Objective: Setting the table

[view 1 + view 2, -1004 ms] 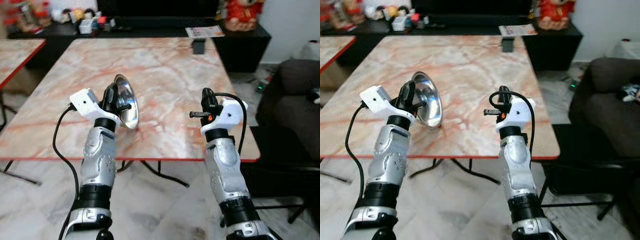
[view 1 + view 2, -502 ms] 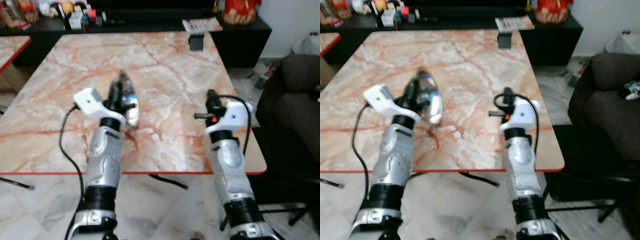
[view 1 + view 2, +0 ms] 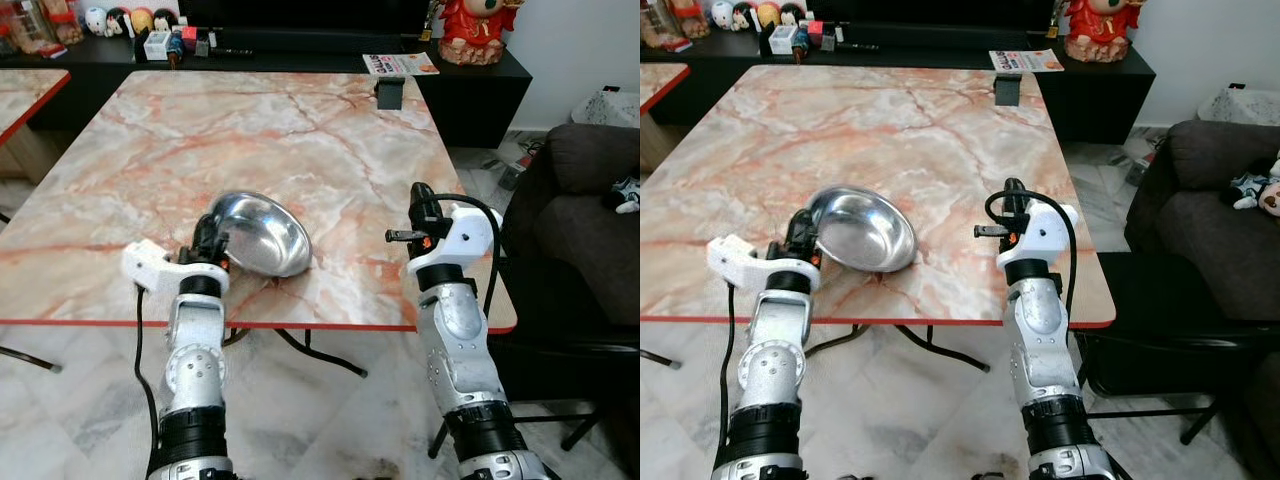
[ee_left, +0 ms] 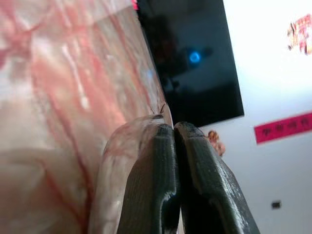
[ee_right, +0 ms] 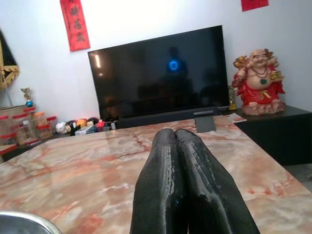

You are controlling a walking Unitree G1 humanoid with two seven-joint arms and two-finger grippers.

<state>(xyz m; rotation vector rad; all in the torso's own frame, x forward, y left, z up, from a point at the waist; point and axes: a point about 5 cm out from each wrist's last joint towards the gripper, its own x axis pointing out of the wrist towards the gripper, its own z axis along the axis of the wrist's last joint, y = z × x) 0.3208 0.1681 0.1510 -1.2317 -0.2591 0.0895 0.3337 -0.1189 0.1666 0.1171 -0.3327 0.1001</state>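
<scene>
A shiny steel bowl (image 3: 258,233) sits open side up on the pink marble table (image 3: 300,120), near its front edge. My left gripper (image 3: 210,236) is shut on the bowl's near-left rim; in the left wrist view the fingers (image 4: 156,161) pinch the rim of the bowl (image 4: 119,161) between them. My right gripper (image 3: 418,204) hovers over the table's front right part, shut and holding nothing, a hand's width right of the bowl. The right wrist view looks along that gripper (image 5: 174,134) across the table, with the bowl's rim (image 5: 22,221) at the corner.
A small black stand (image 3: 390,93) sits at the table's far edge. Behind it runs a black cabinet (image 3: 470,80) with a magazine, a red figurine and small items. A dark sofa (image 3: 590,200) is at the right. A second table (image 3: 25,88) stands at the left.
The bowl was held up on edge above the table; now it is tilted less steeply, with the left gripper still on its rim. The left arm has come down. The camera has shifted.
</scene>
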